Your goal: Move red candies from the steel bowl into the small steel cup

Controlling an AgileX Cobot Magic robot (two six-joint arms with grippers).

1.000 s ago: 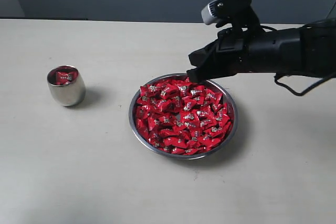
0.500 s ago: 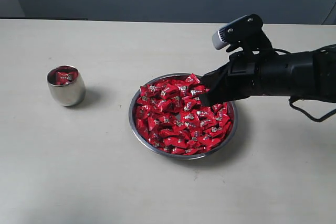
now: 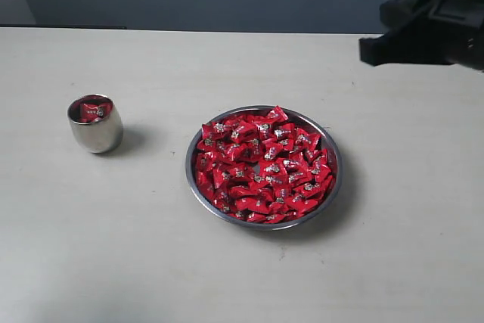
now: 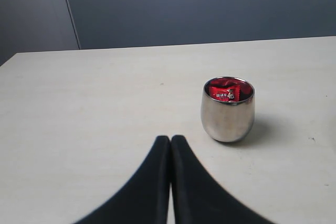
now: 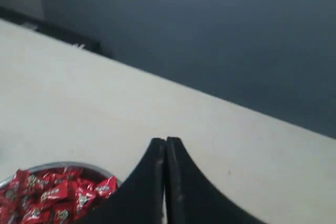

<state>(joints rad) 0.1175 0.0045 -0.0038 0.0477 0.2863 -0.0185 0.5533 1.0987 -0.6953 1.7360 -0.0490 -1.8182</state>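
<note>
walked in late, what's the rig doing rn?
The two-arm robot is moving small red-wrapped candies from the wide shallow steel bowl into the small rounded steel cup. Right now nothing is being carried. The right gripper is shut and empty, raised beyond the bowl's far right side. The left gripper is shut too, facing the cup without touching it. The cup already has some candy in it, and the bowl is heaped nearly full.

Red candies (image 3: 261, 164) fill the steel bowl (image 3: 188, 175) on the table (image 3: 227, 277).
</note>
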